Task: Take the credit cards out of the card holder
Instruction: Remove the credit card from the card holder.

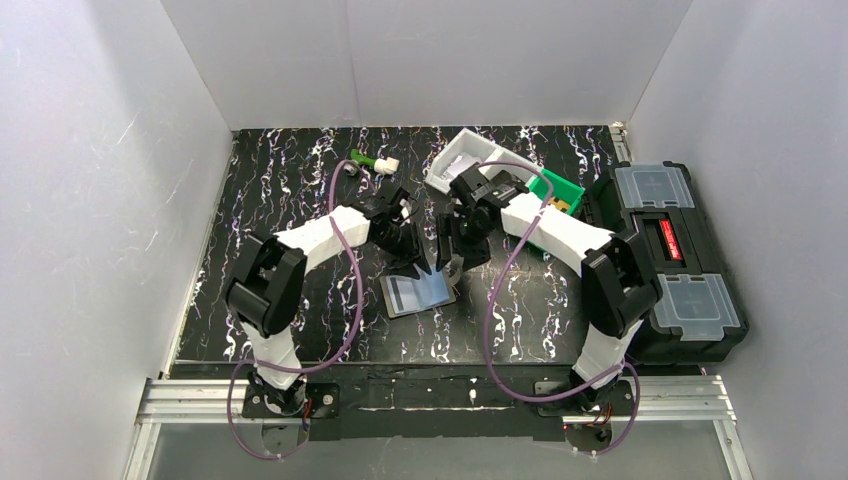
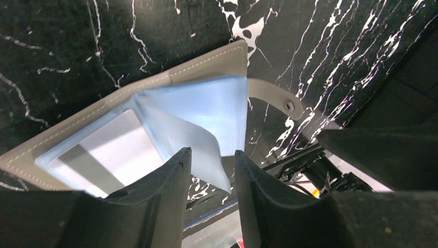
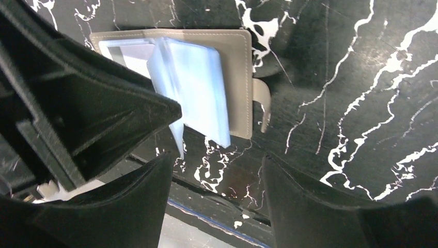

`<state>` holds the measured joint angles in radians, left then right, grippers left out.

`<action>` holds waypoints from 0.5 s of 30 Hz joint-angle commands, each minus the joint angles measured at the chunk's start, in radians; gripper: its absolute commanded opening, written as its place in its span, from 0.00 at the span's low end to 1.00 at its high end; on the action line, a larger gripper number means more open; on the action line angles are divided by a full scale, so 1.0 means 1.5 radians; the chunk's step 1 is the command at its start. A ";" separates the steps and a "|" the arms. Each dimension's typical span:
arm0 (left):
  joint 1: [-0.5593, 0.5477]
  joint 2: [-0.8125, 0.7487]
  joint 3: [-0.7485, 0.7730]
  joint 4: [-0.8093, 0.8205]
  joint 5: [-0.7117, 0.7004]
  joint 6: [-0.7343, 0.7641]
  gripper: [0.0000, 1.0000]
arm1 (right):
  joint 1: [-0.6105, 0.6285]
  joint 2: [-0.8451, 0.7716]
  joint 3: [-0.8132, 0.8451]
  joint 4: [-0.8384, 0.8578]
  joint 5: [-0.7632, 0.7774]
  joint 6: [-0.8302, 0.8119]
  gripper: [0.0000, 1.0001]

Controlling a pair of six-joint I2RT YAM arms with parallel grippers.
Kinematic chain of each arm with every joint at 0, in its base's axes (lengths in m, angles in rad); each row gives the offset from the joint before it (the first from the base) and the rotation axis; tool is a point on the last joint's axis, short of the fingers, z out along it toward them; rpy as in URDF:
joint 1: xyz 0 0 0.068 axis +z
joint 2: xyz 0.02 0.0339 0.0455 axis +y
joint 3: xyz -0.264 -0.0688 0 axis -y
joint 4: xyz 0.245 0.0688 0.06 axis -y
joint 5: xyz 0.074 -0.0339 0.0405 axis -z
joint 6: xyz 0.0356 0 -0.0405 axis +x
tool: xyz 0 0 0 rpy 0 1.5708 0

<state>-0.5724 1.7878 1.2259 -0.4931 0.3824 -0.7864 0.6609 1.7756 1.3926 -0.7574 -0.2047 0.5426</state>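
Observation:
The card holder (image 1: 420,290) lies open on the black marbled table, with a grey cover (image 2: 206,62) and blue sleeves (image 2: 206,103). A pale credit card (image 2: 111,147) with a darker band sits inside a sleeve on the holder's left half. One blue sleeve leaf curls up. Its loose corner (image 2: 219,173) hangs between the fingers of my left gripper (image 2: 212,152), whose jaws stand apart and do not pinch it. My right gripper (image 3: 217,157) hovers just right of the holder (image 3: 237,77), open wide with nothing between its fingers. In the top view the left gripper (image 1: 418,262) and right gripper (image 1: 450,262) nearly meet.
The holder's strap with a snap (image 2: 281,101) sticks out at its side. A white bin (image 1: 465,160) and a green bin (image 1: 558,192) stand at the back right. A black toolbox (image 1: 665,255) lines the right edge. A small green and white object (image 1: 375,160) lies at the back.

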 commanded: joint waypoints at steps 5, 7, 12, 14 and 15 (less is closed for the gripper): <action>-0.013 0.051 0.050 0.002 0.032 -0.014 0.43 | -0.031 -0.081 -0.065 0.023 0.022 0.004 0.71; -0.014 0.065 0.058 0.005 0.036 -0.014 0.45 | -0.036 -0.088 -0.076 0.026 0.022 0.005 0.72; -0.018 0.095 0.070 0.013 0.044 -0.012 0.51 | -0.038 -0.093 -0.091 0.033 0.016 0.008 0.71; -0.019 0.101 0.072 0.014 0.047 -0.010 0.52 | -0.038 -0.093 -0.093 0.036 0.012 0.010 0.71; -0.018 0.100 0.072 0.015 0.048 -0.009 0.53 | -0.038 -0.093 -0.093 0.037 0.010 0.010 0.71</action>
<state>-0.5930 1.9388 1.3071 -0.4606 0.4282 -0.8059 0.6033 1.6711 1.2594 -0.7296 -0.1822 0.5484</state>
